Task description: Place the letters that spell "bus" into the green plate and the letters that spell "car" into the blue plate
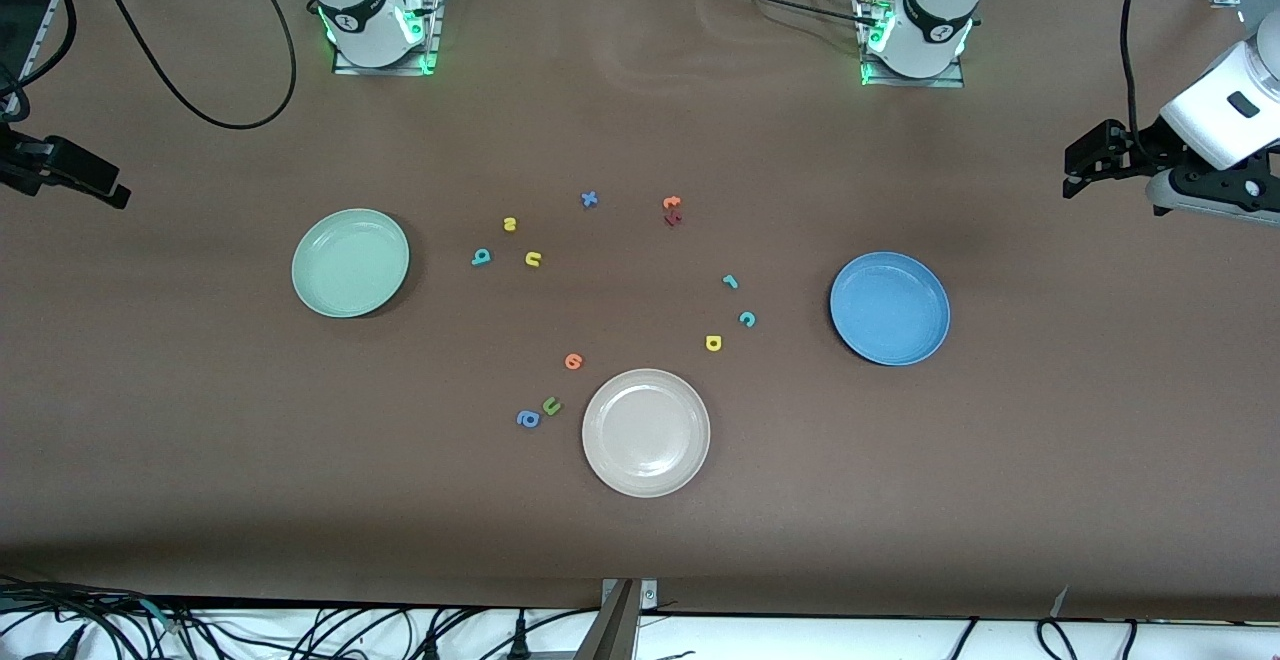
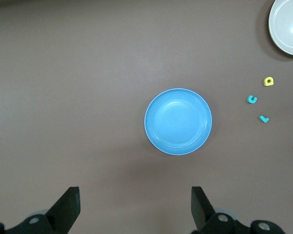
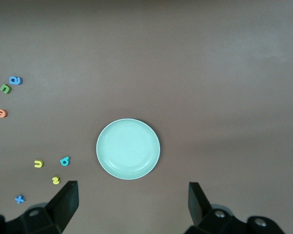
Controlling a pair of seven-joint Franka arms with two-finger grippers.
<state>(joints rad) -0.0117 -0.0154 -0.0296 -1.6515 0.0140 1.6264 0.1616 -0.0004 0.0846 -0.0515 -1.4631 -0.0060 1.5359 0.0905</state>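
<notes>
At both ends of the counter (image 1: 640, 540), the fingers stand wide apart and hold nothing. Left gripper (image 2: 135, 207) hangs over bare counter by the blue plate (image 1: 889, 307); right gripper (image 3: 133, 204) hangs over bare counter by the green plate (image 1: 350, 262). Both arms wait.

Progress: 0 of 6 letters placed; both plates hold nothing.

1. "bus": teal b (image 1: 481, 257), yellow u (image 1: 533, 259) and yellow s (image 1: 510, 224) lie grouped beside the green plate.
2. "car": teal c (image 1: 746, 318), yellow a (image 1: 713, 343) and teal r (image 1: 730, 281) lie grouped beside the blue plate.
3. Spare letters and the white plate (image 1: 646, 432) lie between; leave them.
</notes>
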